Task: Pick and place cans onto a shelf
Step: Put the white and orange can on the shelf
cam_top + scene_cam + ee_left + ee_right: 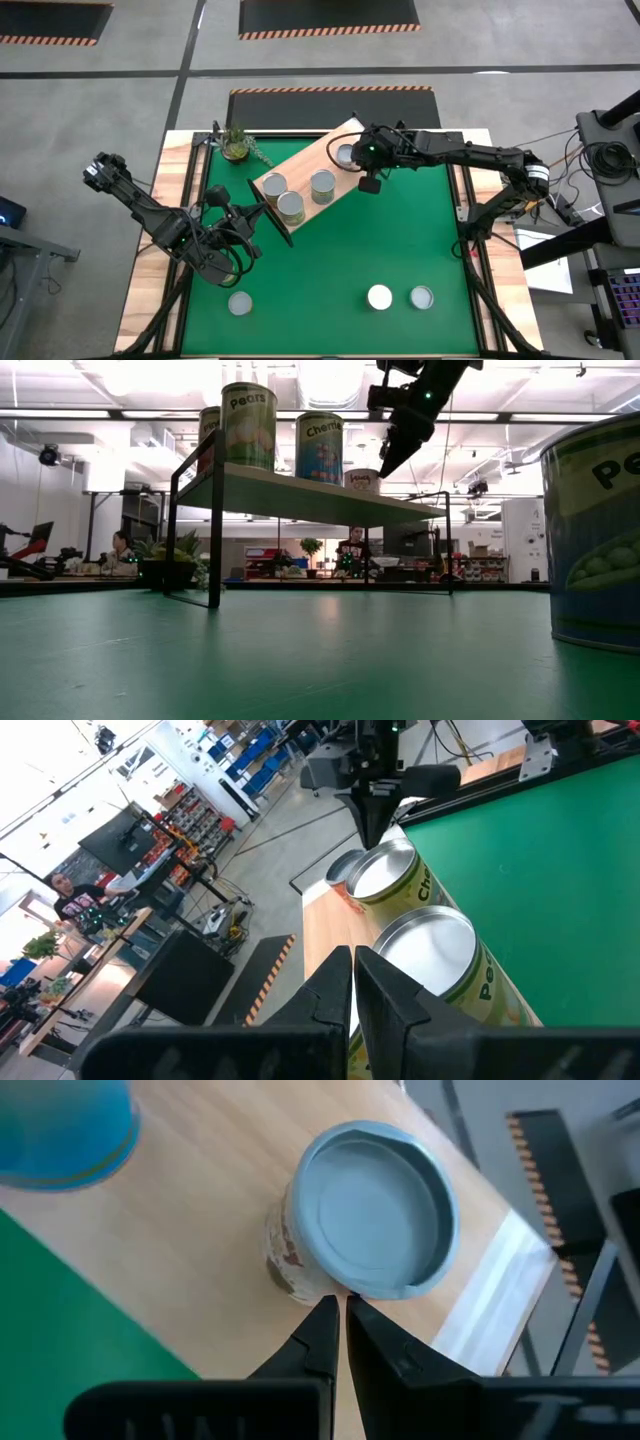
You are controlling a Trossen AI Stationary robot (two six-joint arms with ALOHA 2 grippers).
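The light-wood shelf (305,170) stands slantwise on the green mat. Several cans stand on it: three tall ones (274,184) (290,207) (322,185) and a short one (346,155) at its far end. My right gripper (340,1308) is shut, its tips pointing down at the short can's rim (345,1292); it also shows in the low view (385,465). My left gripper (352,970) is shut and empty, left of the shelf's near end (252,222), pointing along the shelf. My right gripper's shut fingertips (325,1315) slant down from above and stand at the edge of the short can's top (345,1292). I cannot tell whether they touch it. The can stands upright on the shelf board.
Three more cans stand on the mat near its front edge (240,302) (379,297) (421,297); one looms at the right of the low view (595,540). A small potted plant (236,145) stands at the far left corner. Open mat lies between the shelf and the front cans.
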